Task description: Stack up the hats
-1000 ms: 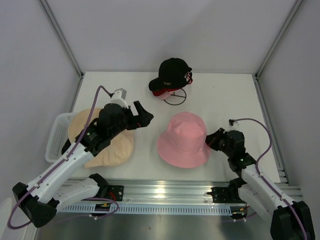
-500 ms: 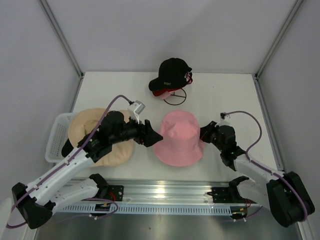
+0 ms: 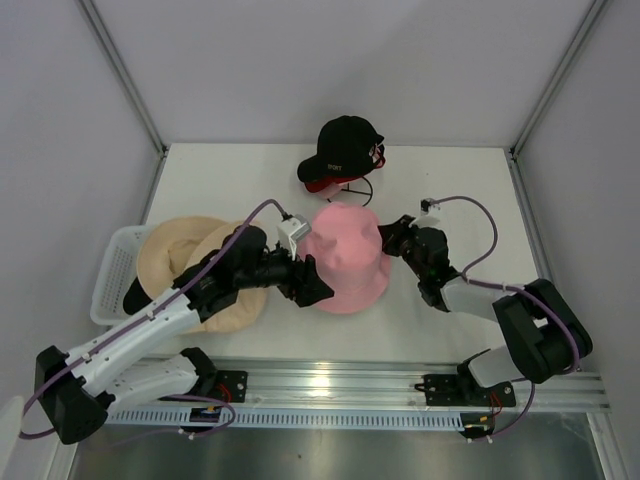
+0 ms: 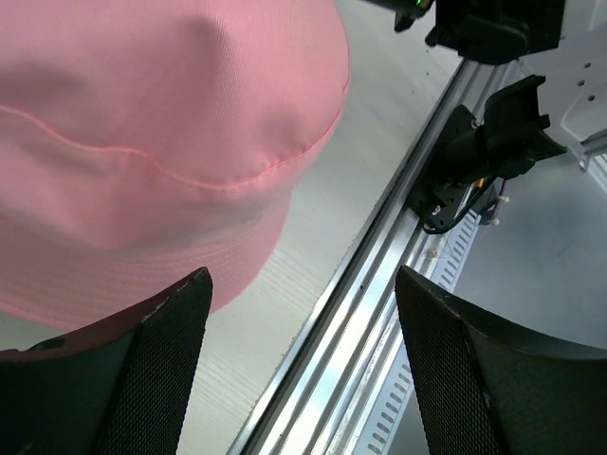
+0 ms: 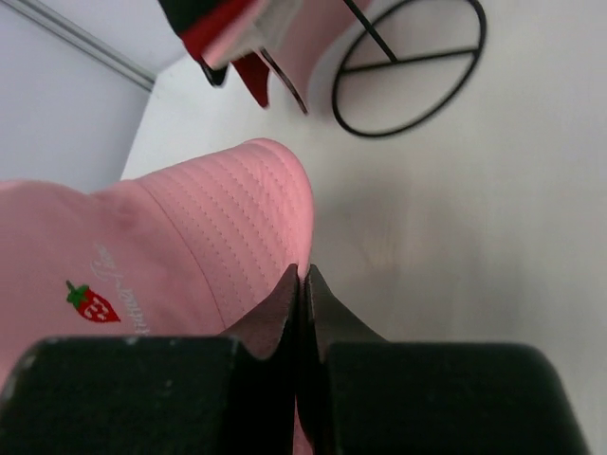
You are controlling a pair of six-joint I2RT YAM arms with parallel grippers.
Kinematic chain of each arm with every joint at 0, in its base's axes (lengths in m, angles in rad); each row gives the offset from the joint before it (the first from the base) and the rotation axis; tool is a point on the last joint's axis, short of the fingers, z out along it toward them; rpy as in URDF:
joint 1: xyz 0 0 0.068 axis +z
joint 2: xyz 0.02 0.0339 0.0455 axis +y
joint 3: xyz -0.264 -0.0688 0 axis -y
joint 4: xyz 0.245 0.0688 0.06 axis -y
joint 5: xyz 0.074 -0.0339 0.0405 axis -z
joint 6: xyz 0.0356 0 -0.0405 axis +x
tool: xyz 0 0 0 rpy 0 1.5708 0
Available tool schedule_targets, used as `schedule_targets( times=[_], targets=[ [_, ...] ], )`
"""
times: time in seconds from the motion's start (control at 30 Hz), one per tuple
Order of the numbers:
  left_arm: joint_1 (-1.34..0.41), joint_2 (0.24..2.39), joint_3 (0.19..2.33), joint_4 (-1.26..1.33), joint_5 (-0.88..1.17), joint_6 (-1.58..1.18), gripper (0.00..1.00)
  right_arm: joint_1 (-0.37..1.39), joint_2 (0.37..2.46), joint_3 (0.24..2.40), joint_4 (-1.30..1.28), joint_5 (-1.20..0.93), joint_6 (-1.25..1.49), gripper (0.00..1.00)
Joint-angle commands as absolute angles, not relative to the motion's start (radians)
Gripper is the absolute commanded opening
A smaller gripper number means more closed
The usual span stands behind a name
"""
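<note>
The pink bucket hat [image 3: 345, 255] lies mid-table, with a strawberry logo in the right wrist view [image 5: 190, 246]. My right gripper [image 3: 392, 240] is shut on its right brim edge, jaws pressed together with pink fabric between them [image 5: 302, 277]. My left gripper [image 3: 315, 290] is open and empty at the hat's near left edge; its view shows the hat [image 4: 161, 123] above the spread fingers [image 4: 299, 370]. The wide beige hat [image 3: 170, 258] lies at the left, partly under my left arm. Some black fabric [image 3: 135, 294] shows at its left edge; I cannot tell whether it is the black bucket hat.
A black baseball cap [image 3: 340, 150] sits on a wire hoop stand [image 5: 408, 66] just behind the pink hat. A white basket [image 3: 112, 270] stands at the left edge under the beige hat. The aluminium rail [image 3: 330, 385] runs along the near edge.
My right gripper has dragged the pink hat left and toward the back. My left gripper has swung toward the front and a little right from between the beige and pink hats to the pink hat's near left edge.
</note>
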State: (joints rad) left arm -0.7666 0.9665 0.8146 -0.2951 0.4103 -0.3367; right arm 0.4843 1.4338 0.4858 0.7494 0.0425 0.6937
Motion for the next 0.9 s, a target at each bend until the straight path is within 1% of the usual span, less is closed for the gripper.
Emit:
schedule_targets(
  times=[0.0, 0.03, 0.1, 0.13, 0.23, 0.33, 0.37, 0.47, 0.5, 0.53, 0.6, 0.63, 0.67, 0.7, 0.73, 0.77, 0.8, 0.83, 0.87],
  targets=[
    [-0.796, 0.988, 0.813, -0.293, 0.347, -0.305, 0.8, 0.491, 1.451, 0.566, 0.879, 0.068, 0.611, 0.04],
    [-0.801, 1.009, 0.813, -0.305, 0.297, -0.313, 0.79, 0.491, 1.453, 0.572, 0.877, 0.06, 0.589, 0.07],
    [-0.801, 1.026, 0.801, -0.319, 0.252, -0.342, 0.79, 0.491, 1.445, 0.589, 0.859, 0.057, 0.578, 0.09],
    [-0.801, 1.031, 0.795, -0.316, 0.239, -0.35, 0.78, 0.489, 1.434, 0.592, 0.851, 0.055, 0.58, 0.12],
    [-0.801, 0.999, 0.79, -0.308, 0.203, -0.37, 0.79, 0.491, 1.416, 0.597, 0.806, 0.048, 0.575, 0.19],
    [-0.799, 0.953, 0.833, -0.334, 0.112, -0.368, 0.82, 0.488, 1.402, 0.606, 0.703, 0.084, 0.577, 0.22],
    [-0.798, 0.925, 0.845, -0.368, 0.054, -0.362, 0.83, 0.483, 1.398, 0.609, 0.654, 0.087, 0.583, 0.23],
    [-0.781, 0.879, 0.914, -0.451, -0.033, -0.357, 0.85, 0.453, 1.407, 0.62, 0.58, 0.061, 0.614, 0.25],
    [-0.769, 0.867, 0.928, -0.471, -0.088, -0.359, 0.86, 0.445, 1.41, 0.617, 0.562, 0.031, 0.624, 0.29],
    [-0.762, 0.856, 0.969, -0.506, -0.118, -0.364, 0.88, 0.44, 1.411, 0.603, 0.558, 0.022, 0.629, 0.44],
    [-0.736, 0.824, 1.006, -0.544, -0.2, -0.371, 0.89, 0.439, 1.402, 0.594, 0.558, -0.01, 0.626, 0.52],
    [-0.724, 0.816, 1.018, -0.567, -0.239, -0.391, 0.91, 0.433, 1.394, 0.594, 0.551, -0.026, 0.623, 0.6],
    [-0.712, 0.807, 1.05, -0.619, -0.276, -0.4, 0.92, 0.427, 1.381, 0.607, 0.52, -0.044, 0.618, 0.64],
    [-0.675, 0.805, 1.055, -0.644, -0.346, -0.411, 0.93, 0.417, 1.35, 0.621, 0.496, -0.055, 0.612, 0.72],
    [-0.654, 0.804, 1.058, -0.687, -0.374, -0.423, 0.94, 0.394, 1.333, 0.641, 0.459, -0.063, 0.592, 0.76],
    [-0.626, 0.805, 1.058, -0.708, -0.396, -0.426, 0.96, 0.382, 1.315, 0.666, 0.421, -0.072, 0.577, 0.81],
    [-0.561, 0.807, 1.063, -0.724, -0.405, -0.431, 0.97, 0.367, 1.296, 0.722, 0.325, -0.08, 0.56, 0.85],
    [-0.531, 0.807, 1.065, -0.741, -0.414, -0.437, 0.98, 0.35, 1.258, 0.75, 0.272, -0.078, 0.53, 0.92],
    [-0.497, 0.807, 1.063, -0.762, -0.414, -0.433, 0.98, 0.315, 1.235, 0.777, 0.177, -0.08, 0.511, 0.96]
  ],
)
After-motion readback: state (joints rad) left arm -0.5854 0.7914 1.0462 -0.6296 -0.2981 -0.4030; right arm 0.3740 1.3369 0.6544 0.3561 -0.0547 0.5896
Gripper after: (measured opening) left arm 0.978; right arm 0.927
